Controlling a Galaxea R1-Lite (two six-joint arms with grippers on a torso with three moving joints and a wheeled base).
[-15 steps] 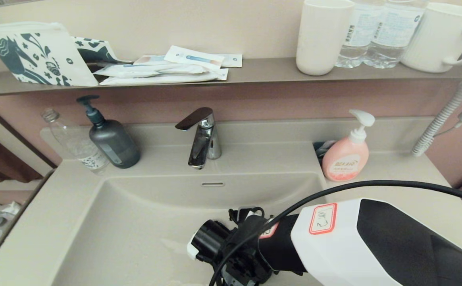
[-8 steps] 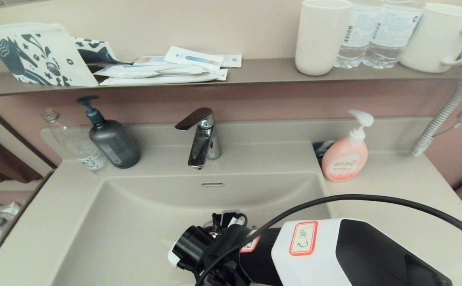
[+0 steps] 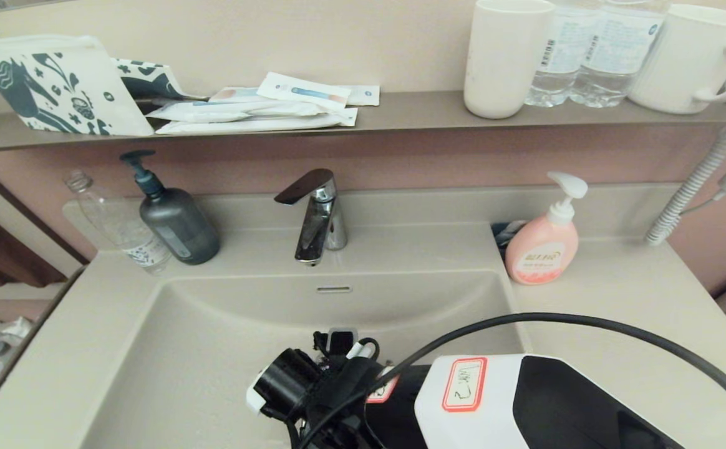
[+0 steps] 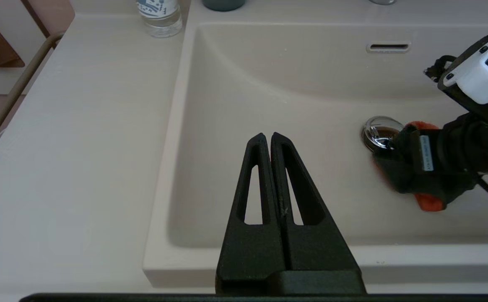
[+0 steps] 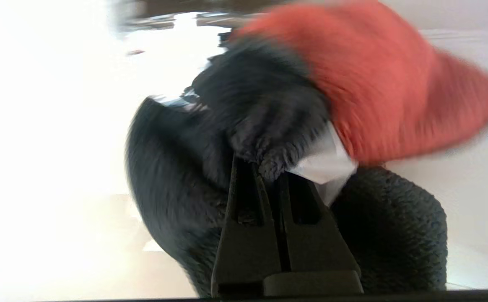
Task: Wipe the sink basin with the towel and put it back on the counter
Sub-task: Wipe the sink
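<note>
The beige sink basin (image 3: 213, 349) fills the middle of the head view, with its overflow slot (image 3: 333, 289) on the back wall. My right gripper (image 5: 269, 167) is shut on the towel (image 5: 269, 105), a charcoal cloth with an orange-red side. The left wrist view shows the towel (image 4: 411, 176) pressed on the basin floor, partly over the chrome drain plug (image 4: 378, 130). In the head view my right wrist (image 3: 313, 393) hides the towel. My left gripper (image 4: 268, 136) is shut and empty above the basin's front edge. The counter (image 3: 619, 293) lies right of the basin.
A chrome faucet (image 3: 316, 215) stands behind the basin. A pink soap bottle (image 3: 544, 246) is at the back right, a dark pump bottle (image 3: 176, 218) and a clear bottle (image 3: 120, 227) at the back left. The wall shelf (image 3: 400, 109) holds cups, bottles and packets.
My right arm has slid left across the basin floor with the towel in its grip. The left gripper's earlier position is not shown.
</note>
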